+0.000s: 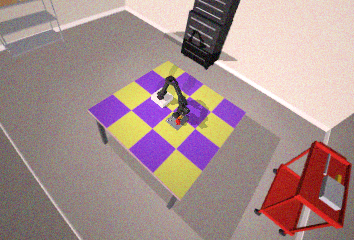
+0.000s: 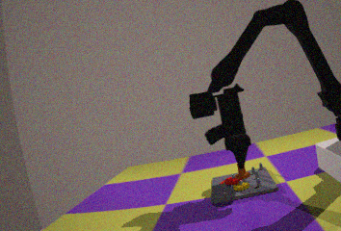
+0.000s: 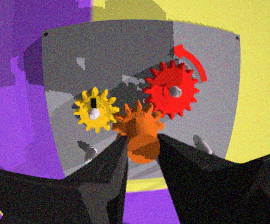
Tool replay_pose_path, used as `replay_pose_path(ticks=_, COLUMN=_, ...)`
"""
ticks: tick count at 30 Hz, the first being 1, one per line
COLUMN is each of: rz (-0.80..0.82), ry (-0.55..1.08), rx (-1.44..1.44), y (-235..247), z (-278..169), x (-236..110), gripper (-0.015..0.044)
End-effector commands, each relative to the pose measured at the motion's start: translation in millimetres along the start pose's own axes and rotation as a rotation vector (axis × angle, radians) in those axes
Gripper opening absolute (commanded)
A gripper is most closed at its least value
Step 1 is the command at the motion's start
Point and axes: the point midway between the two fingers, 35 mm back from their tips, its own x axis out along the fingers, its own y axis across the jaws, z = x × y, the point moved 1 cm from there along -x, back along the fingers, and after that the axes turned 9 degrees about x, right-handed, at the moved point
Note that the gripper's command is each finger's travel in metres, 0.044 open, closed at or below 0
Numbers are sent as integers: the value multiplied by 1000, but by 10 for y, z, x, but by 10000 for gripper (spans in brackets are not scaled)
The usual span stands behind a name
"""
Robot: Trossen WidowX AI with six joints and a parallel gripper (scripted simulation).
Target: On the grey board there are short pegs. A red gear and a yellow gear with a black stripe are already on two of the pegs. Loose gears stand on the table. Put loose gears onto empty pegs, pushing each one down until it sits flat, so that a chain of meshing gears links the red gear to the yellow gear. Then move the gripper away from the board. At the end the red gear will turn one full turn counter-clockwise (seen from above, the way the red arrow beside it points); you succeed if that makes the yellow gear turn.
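The grey board (image 3: 220,60) (image 2: 222,194) lies on the checkered table. The red gear (image 3: 165,97) (image 2: 230,181) sits on its peg beside the red arrow. The yellow gear (image 3: 102,120) (image 2: 241,187) with a black stripe sits to its left in the wrist view. My gripper (image 3: 141,141) (image 2: 242,167) is shut on the orange gear's knob. The orange gear (image 3: 138,117) (image 2: 245,176) is between the red and yellow gears, low over the board; its teeth look close to both. Whether it sits flat is hidden. Bare pegs (image 3: 89,150) (image 3: 204,145) show on either side of the fingers.
The white box (image 1: 161,98) (image 2: 329,159) stands by the arm's base. A red cart (image 1: 280,196) and a black cabinet (image 1: 212,16) stand away from the table. No other loose gear can be made out.
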Motion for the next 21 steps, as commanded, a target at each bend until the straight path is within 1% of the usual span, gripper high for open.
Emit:
replay_pose_path(ticks=1, rz=3, ry=3, rx=84, y=8, z=-8, x=57, gripper=0)
replay_pose_path(ticks=11, rz=3, ry=3, rx=329, y=-1, z=-11, x=106, gripper=0)
replay_pose_path(ticks=16, rz=3, ry=3, rx=285, y=1, z=-6, x=115, gripper=0)
replay_pose_path(ticks=21, rz=3, ry=3, rx=173, y=7, z=-6, x=126, gripper=0)
